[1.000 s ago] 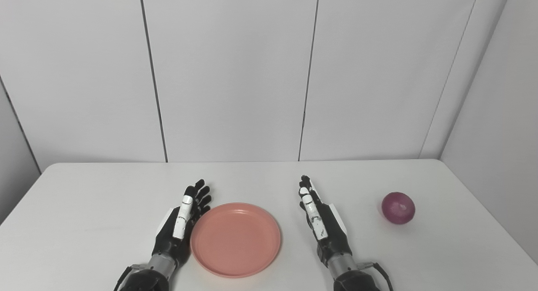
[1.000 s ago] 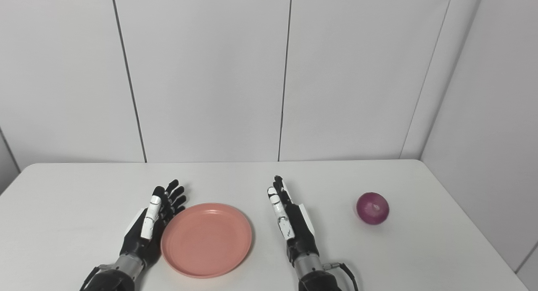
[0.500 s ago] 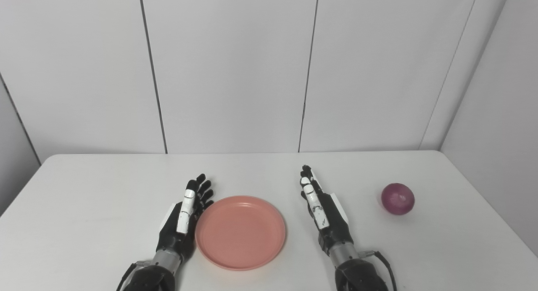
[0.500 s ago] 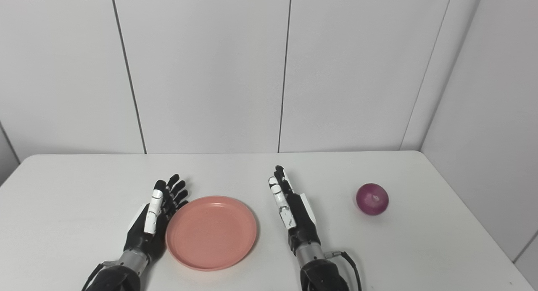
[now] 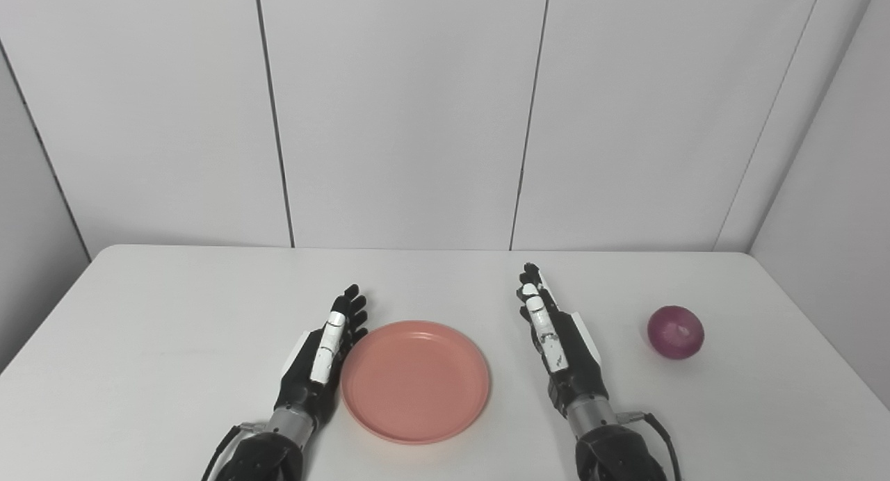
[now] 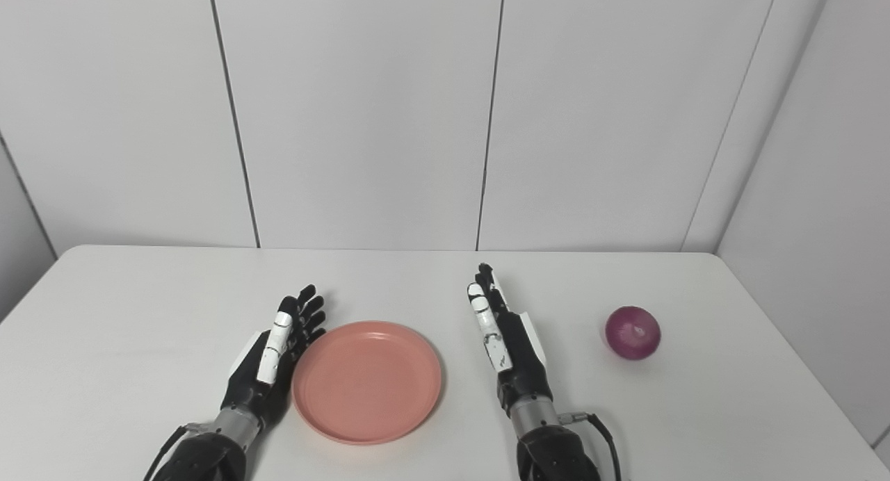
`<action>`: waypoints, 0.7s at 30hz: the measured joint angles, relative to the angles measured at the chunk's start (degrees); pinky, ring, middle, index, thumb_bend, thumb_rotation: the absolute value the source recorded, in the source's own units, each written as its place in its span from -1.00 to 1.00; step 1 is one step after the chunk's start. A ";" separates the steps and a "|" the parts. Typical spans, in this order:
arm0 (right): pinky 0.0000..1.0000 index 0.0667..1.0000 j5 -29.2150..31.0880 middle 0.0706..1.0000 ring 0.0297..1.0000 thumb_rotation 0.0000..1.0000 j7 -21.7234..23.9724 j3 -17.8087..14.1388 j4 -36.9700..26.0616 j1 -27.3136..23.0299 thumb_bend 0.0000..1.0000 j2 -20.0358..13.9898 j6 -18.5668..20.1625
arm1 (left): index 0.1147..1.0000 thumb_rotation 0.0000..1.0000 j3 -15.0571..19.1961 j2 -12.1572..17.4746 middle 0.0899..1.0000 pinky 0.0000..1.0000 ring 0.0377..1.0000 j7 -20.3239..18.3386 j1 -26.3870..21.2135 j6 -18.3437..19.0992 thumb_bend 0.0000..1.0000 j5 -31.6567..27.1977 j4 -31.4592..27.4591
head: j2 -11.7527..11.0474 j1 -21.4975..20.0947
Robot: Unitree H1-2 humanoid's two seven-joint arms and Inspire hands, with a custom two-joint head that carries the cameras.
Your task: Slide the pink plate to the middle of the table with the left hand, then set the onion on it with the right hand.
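Note:
A pink plate (image 5: 416, 381) lies flat on the white table (image 5: 174, 314), near the front and about midway across. My left hand (image 5: 321, 356) rests edge-on against the plate's left rim, open, fingers straight and pointing away from me. My right hand (image 5: 560, 345) stands edge-on a little to the right of the plate, open and holding nothing, clear of the rim. A red onion (image 5: 675, 332) sits alone on the table to the right of the right hand, well apart from it.
White wall panels (image 5: 403, 112) rise right behind the table's far edge, and a side wall (image 5: 834, 224) runs close along its right edge. A black cable (image 5: 660, 432) trails from my right wrist.
The whole picture has shifted, so the camera moved. Relative to the right hand, the plate and left hand have kept about the same places. The onion has stayed put.

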 measured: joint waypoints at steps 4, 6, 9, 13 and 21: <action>1.00 1.00 0.23 0.99 0.99 0.93 -0.04 -0.76 0.00 0.00 0.30 -0.26 -0.06 | 1.00 1.00 0.61 0.29 1.00 1.00 1.00 -0.08 -0.02 -1.78 0.42 -0.16 1.00 | -0.70 -0.44; 1.00 1.00 -0.37 1.00 0.99 0.93 -0.26 -0.83 0.01 0.00 0.32 -0.62 -0.13 | 1.00 1.00 0.66 0.33 1.00 1.00 1.00 -0.29 -0.07 -2.81 0.41 -0.12 1.64 | -0.70 -0.44; 1.00 1.00 -2.12 0.98 0.98 0.94 -0.78 -0.82 0.02 -0.01 0.33 -1.59 -1.24 | 1.00 1.00 0.74 0.48 1.00 1.00 1.00 -0.30 -0.30 -3.15 0.43 -0.05 2.08 | -1.23 0.00; 0.96 1.00 -7.74 0.97 0.98 0.94 -1.81 -0.33 -1.17 0.00 0.34 -4.28 -1.58 | 1.00 1.00 1.22 0.48 1.00 1.00 1.00 -0.30 -0.33 -3.26 0.43 -0.13 2.15 | -2.72 0.09; 0.88 0.99 -17.94 0.96 0.95 0.83 -2.87 1.14 -3.94 -0.07 0.27 -10.46 -2.21 | 1.00 1.00 2.35 0.50 1.00 1.00 1.00 -0.44 0.35 -4.05 0.42 -1.13 1.12 | -2.28 -0.70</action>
